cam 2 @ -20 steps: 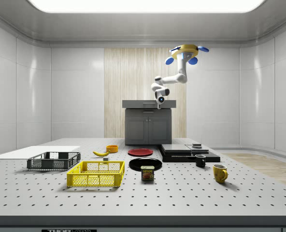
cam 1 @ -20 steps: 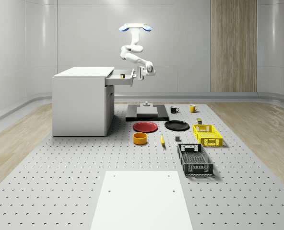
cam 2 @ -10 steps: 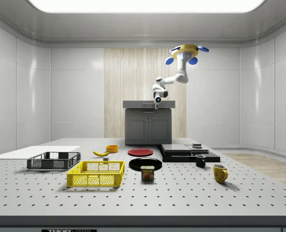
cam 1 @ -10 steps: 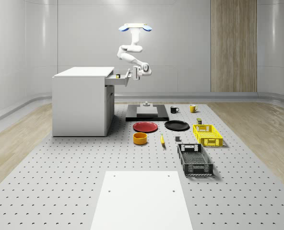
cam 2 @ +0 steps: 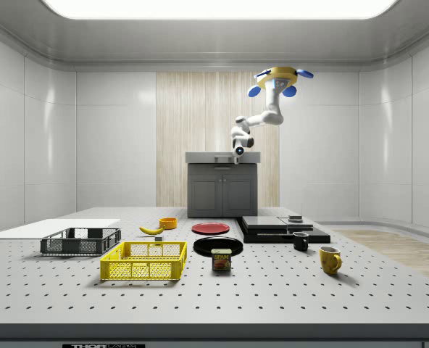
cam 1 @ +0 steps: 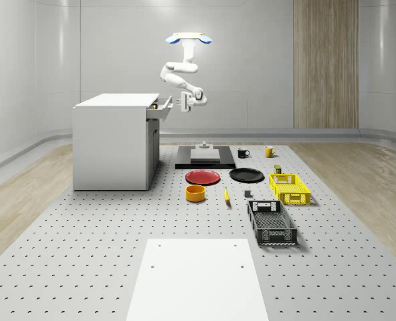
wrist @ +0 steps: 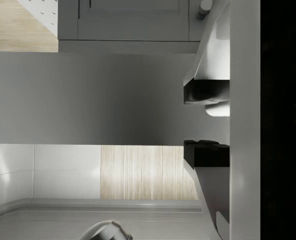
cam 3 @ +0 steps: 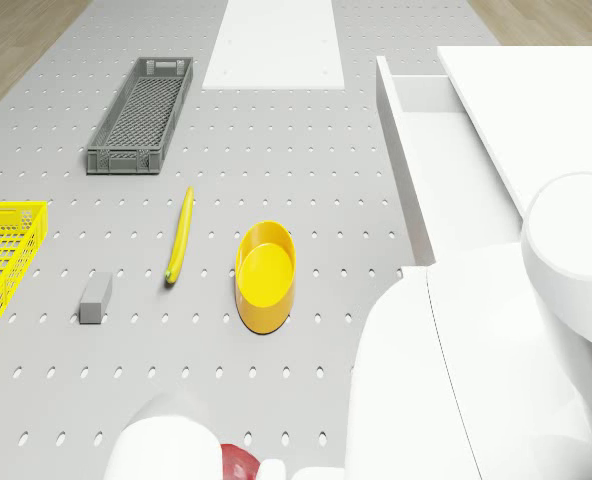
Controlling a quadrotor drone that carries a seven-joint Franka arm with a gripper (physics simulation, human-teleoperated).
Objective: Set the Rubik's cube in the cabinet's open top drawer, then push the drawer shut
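The white cabinet [cam 1: 114, 140] stands on the whole-scene view's left, and its top drawer [cam 1: 162, 110] sticks out a short way. A small yellow bit of the Rubik's cube [cam 1: 156, 105] peeks over the drawer's rim. The drone [cam 1: 188, 38] hovers above and to the right of the cabinet, arm bent down. My gripper [cam 1: 181, 102] is at the drawer's front panel. In the wrist view the fingers [wrist: 205, 85] stand a narrow gap apart with nothing between them, close to the grey drawer front [wrist: 113, 97]. The drone view shows the drawer's white inside [cam 3: 446, 170] beside the cabinet top [cam 3: 546, 100].
On the perforated floor lie a yellow bowl [cam 3: 266, 275], a banana [cam 3: 179, 235], a grey crate [cam 3: 141, 115], a yellow crate [cam 3: 1, 260] and a small grey block [cam 3: 95, 298]. Red and black plates [cam 1: 203, 176], mugs and a black platform [cam 1: 205, 157] sit right of the cabinet.
The drawer has slid well into the cabinet, toward the whole-scene view's left. My gripper and the arm's elbow moved with it. The drone holds its place.
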